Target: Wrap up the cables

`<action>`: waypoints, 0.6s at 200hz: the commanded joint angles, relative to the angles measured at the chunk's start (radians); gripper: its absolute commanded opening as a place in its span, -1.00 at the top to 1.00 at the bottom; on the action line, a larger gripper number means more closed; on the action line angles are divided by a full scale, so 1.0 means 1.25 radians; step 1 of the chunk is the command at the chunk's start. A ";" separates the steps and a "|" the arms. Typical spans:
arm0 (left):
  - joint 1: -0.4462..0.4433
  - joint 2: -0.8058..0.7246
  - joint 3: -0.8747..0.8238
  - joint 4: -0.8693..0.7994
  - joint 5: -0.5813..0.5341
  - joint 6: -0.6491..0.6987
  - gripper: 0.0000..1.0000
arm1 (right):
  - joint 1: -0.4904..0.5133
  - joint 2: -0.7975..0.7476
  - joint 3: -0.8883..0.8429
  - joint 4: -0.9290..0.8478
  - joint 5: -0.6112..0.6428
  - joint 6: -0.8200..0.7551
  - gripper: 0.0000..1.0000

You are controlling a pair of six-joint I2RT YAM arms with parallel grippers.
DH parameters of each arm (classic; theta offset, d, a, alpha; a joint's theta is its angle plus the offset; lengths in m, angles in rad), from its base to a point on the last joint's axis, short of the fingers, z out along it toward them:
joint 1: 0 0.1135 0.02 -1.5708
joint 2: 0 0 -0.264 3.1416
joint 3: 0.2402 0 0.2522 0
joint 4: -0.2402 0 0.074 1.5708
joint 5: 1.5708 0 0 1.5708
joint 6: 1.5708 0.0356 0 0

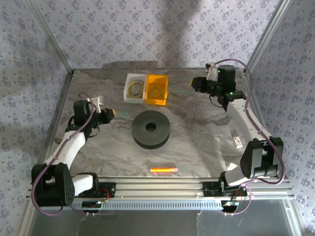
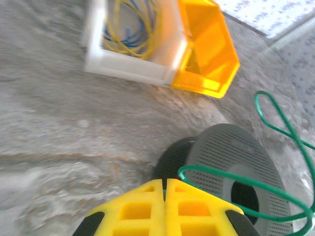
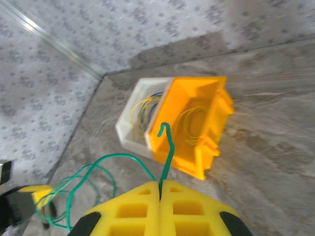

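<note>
The cable is a thin green wire. In the left wrist view it comes out from between the yellow fingers and loops over the black round spool. My left gripper is shut on it, left of the spool in the top view. My right gripper is shut on the cable's other end, whose hooked tip sticks up past the fingertips. From there the wire trails in loose loops to the left. In the top view the right gripper is raised at the back right and the left gripper is low at the left.
A white bin and an orange bin, both holding yellow wire coils, stand side by side behind the spool. A small orange strip lies near the table's front edge. Patterned walls with metal posts close in the marbled table.
</note>
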State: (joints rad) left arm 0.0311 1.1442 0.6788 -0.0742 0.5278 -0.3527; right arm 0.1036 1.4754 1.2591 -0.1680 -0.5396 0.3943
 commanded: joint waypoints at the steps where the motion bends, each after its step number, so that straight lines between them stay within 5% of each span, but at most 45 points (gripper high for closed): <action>1: 0.060 -0.059 0.049 -0.105 -0.030 0.010 1.00 | -0.047 -0.023 0.004 -0.032 0.026 -0.034 1.00; 79: 0.224 -0.139 0.161 -0.246 -0.075 -0.041 1.00 | -0.203 -0.010 -0.104 0.008 0.151 -0.029 1.00; 120: 0.373 -0.150 0.207 -0.276 -0.073 -0.087 1.00 | -0.292 0.012 -0.179 0.086 0.148 0.036 1.00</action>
State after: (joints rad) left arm 0.3981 0.9737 0.8772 -0.3847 0.4820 -0.4133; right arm -0.1955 1.4750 1.0721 -0.1429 -0.4221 0.3882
